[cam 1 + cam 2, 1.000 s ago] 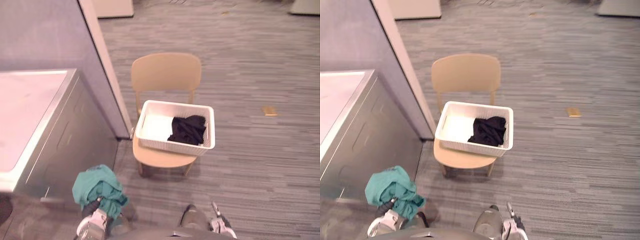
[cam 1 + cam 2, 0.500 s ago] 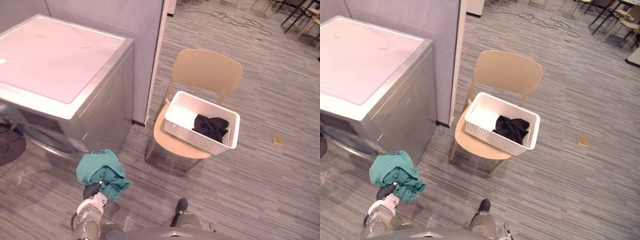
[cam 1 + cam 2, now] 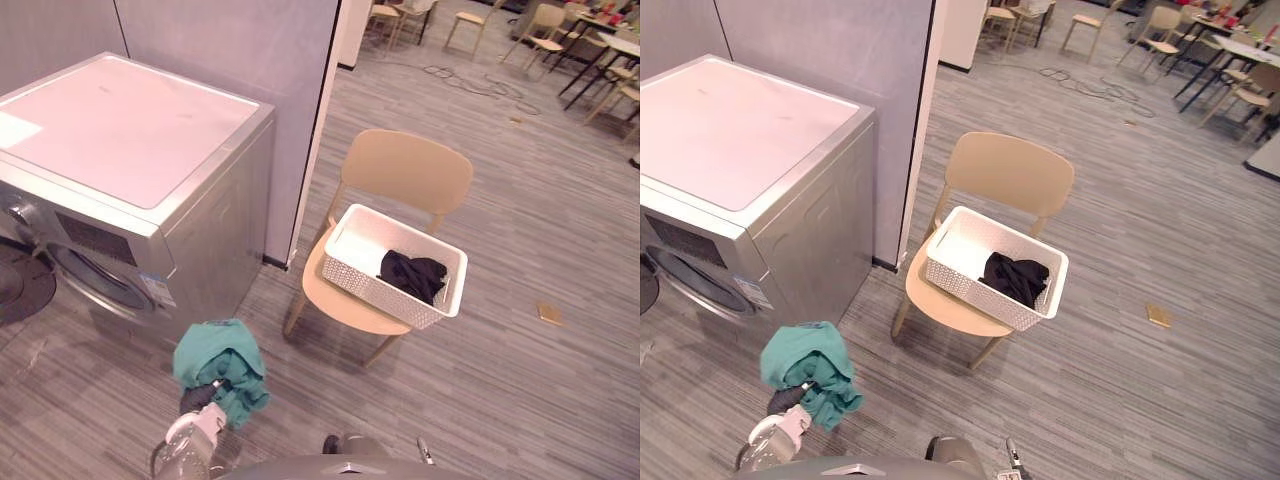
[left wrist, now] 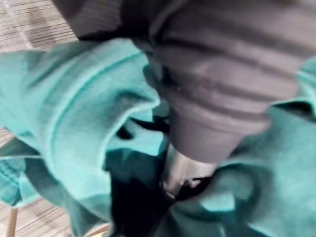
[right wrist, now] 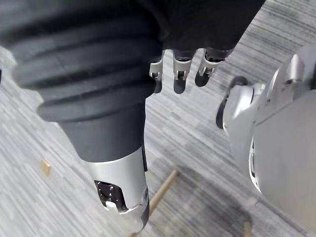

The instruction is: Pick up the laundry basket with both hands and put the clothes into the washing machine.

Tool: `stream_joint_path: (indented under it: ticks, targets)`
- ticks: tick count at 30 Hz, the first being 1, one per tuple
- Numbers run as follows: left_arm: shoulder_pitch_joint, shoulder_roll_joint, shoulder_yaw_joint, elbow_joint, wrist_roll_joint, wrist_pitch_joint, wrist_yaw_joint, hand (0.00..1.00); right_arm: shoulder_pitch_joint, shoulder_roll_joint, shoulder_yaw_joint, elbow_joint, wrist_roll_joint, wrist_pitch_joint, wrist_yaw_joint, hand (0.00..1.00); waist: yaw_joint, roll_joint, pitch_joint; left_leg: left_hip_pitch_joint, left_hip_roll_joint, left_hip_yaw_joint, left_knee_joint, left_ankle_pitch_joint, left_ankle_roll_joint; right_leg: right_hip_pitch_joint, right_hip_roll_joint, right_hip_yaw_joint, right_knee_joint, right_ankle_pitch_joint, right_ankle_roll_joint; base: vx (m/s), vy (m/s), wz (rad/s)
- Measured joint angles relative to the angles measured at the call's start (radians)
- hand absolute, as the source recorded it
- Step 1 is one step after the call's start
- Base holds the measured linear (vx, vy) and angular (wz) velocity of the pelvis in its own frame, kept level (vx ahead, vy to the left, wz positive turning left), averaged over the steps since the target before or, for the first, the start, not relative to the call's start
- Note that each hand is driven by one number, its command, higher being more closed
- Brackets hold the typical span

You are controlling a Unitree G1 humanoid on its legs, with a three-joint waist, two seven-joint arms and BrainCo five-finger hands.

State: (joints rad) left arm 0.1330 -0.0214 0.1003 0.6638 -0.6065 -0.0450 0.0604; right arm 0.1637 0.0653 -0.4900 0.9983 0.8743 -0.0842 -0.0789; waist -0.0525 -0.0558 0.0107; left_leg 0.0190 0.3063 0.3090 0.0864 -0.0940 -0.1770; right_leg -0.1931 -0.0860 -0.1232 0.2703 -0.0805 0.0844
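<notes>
The right hand (image 5: 197, 24) has a dark ribbed cover and silver dark-tipped fingers (image 5: 178, 79).

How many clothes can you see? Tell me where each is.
2. A teal cloth in the left hand, near the washer; a black cloth in the basket on the chair. More may hide beneath it.

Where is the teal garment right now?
The teal garment is low left in the left eye view, bunched over the left hand, in front of the washing machine, left of the chair holding the basket.
</notes>
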Motion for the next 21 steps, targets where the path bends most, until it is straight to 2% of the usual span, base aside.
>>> stream_joint_path:
  ticks: [2,4,5,6,7,8,9,10,12,13,14,16,17,18,19,20,21]
  targets:
    - [-0.023,-0.024,-0.027,0.009,-0.011,0.001,0.0,1.0,-0.016,-0.032,0.007,0.03,-0.011,0.001,0.004,0.0,-0.004,0.026,-0.003,-0.007,-0.013,-0.029,-0.05,0.045,0.075,0.024,0.001,-0.033,-0.058,0.027,-0.007,0.03,-0.083,0.43]
    - [-0.021,-0.034,-0.046,0.008,-0.021,0.001,0.0,1.0,-0.023,-0.047,0.018,0.042,-0.041,0.003,0.003,0.0,0.0,0.045,-0.012,0.012,-0.014,-0.037,-0.062,0.053,0.085,0.061,-0.003,-0.059,-0.064,0.028,-0.007,0.04,-0.013,0.41]
    - [-0.016,-0.036,-0.056,-0.002,-0.028,-0.001,0.0,1.0,-0.018,-0.046,0.021,0.04,-0.06,0.002,0.003,0.0,0.015,0.05,-0.005,0.026,-0.018,-0.037,-0.038,0.053,0.085,0.09,-0.013,-0.062,-0.06,0.024,-0.009,0.01,0.028,0.33]
    - [-0.017,-0.035,-0.062,-0.014,-0.036,-0.002,-0.001,1.0,-0.021,-0.048,0.027,0.037,-0.066,0.001,0.004,0.0,0.021,0.056,0.004,0.018,-0.022,-0.037,-0.001,0.05,0.079,0.099,-0.022,-0.068,-0.052,0.016,-0.011,-0.03,0.045,0.4]
    - [-0.016,-0.041,-0.067,-0.048,-0.045,-0.004,-0.003,1.0,-0.025,-0.053,0.049,0.03,-0.09,0.001,0.005,0.0,0.027,0.045,0.014,-0.033,-0.022,-0.044,0.126,0.027,0.045,0.11,-0.048,-0.074,-0.021,-0.018,0.001,-0.1,0.06,0.6]
    - [-0.001,-0.039,-0.066,-0.08,-0.05,-0.008,-0.007,1.0,-0.033,-0.057,0.064,0.025,-0.098,0.002,0.005,0.0,0.031,0.052,0.034,-0.109,-0.011,-0.066,0.286,0.0,0.005,0.114,-0.074,-0.094,0.021,-0.053,0.008,-0.13,0.071,0.71]
    - [-0.002,-0.039,-0.065,-0.096,-0.053,-0.009,-0.009,1.0,-0.033,-0.057,0.069,0.019,-0.102,0.002,0.004,0.0,0.032,0.051,0.036,-0.147,-0.006,-0.075,0.355,-0.008,-0.007,0.114,-0.086,-0.104,0.044,-0.068,0.017,-0.18,0.117,0.83]
    - [0.012,-0.038,-0.064,-0.111,-0.059,-0.011,-0.011,1.0,-0.033,-0.057,0.081,0.006,-0.122,0.003,0.004,0.0,0.034,0.038,0.044,-0.202,0.004,-0.085,0.452,-0.012,-0.011,0.114,-0.114,-0.122,0.076,-0.096,0.035,-0.17,0.164,0.63]
    - [0.039,-0.039,-0.059,-0.111,-0.058,-0.011,-0.01,1.0,-0.032,-0.067,0.084,-0.004,-0.136,0.001,0.003,0.0,0.05,0.056,0.053,-0.229,0.019,-0.075,0.514,-0.041,0.057,0.122,-0.13,-0.123,0.082,-0.104,0.042,-0.13,0.186,0.32]
    - [0.057,-0.035,-0.051,-0.107,-0.058,-0.011,-0.009,1.0,-0.032,-0.073,0.082,-0.004,-0.135,0.002,0.004,0.0,0.051,0.063,0.054,-0.242,0.021,-0.075,0.528,-0.079,0.114,0.118,-0.137,-0.119,0.079,-0.106,0.051,-0.06,0.222,0.09]
    - [0.063,-0.031,-0.04,-0.094,-0.058,-0.009,-0.007,1.0,-0.029,-0.072,0.082,-0.002,-0.135,0.001,0.004,0.0,0.046,0.061,0.054,-0.265,0.031,-0.084,0.529,-0.11,0.14,0.112,-0.145,-0.112,0.074,-0.106,0.064,-0.04,0.303,0.08]
    - [0.066,-0.028,-0.037,-0.094,-0.059,-0.009,0.0,1.0,-0.027,-0.073,0.086,0.005,-0.135,0.002,0.004,0.0,0.04,0.055,0.055,-0.306,0.045,-0.127,0.507,-0.126,0.157,0.085,-0.173,-0.103,0.081,-0.105,0.086,0.01,0.338,0.06]
    - [0.066,-0.03,-0.045,-0.094,-0.059,-0.009,0.0,1.0,-0.025,-0.081,0.086,0.012,-0.136,0.003,0.004,0.0,0.033,0.06,0.055,-0.322,0.05,-0.171,0.444,-0.124,0.152,0.064,-0.194,-0.076,0.087,-0.119,0.119,0.07,0.446,0.07]
    - [0.063,-0.028,-0.054,-0.086,-0.059,-0.009,0.001,1.0,-0.026,-0.084,0.083,0.042,-0.14,0.007,0.002,0.0,0.023,0.053,0.055,-0.318,-0.005,-0.139,0.43,-0.118,0.036,0.052,-0.225,-0.028,0.1,-0.132,0.18,0.18,0.476,0.18]
    - [0.052,-0.015,-0.054,-0.073,-0.059,-0.01,0.003,1.0,-0.029,-0.072,0.082,0.064,-0.157,0.024,0.002,0.0,0.01,0.033,0.059,-0.311,-0.041,-0.133,0.429,-0.115,0.039,0.051,-0.23,0.003,0.115,-0.14,0.2,0.24,0.358,0.32]
    - [0.049,-0.006,-0.058,-0.068,-0.059,-0.01,0.003,1.0,-0.03,-0.064,0.075,0.087,-0.168,0.032,0.001,0.0,0.007,0.024,0.059,-0.316,-0.067,-0.134,0.438,-0.116,0.042,0.066,-0.224,0.002,0.11,-0.14,0.196,0.23,0.21,0.55]
    - [0.044,0.004,-0.071,-0.062,-0.058,-0.008,0.002,1.0,-0.028,-0.066,0.073,0.099,-0.176,0.038,0.0,0.0,-0.006,0.017,0.06,-0.32,-0.113,-0.133,0.447,-0.123,0.055,0.112,-0.228,0.019,0.058,-0.106,0.192,0.2,0.2,0.56]
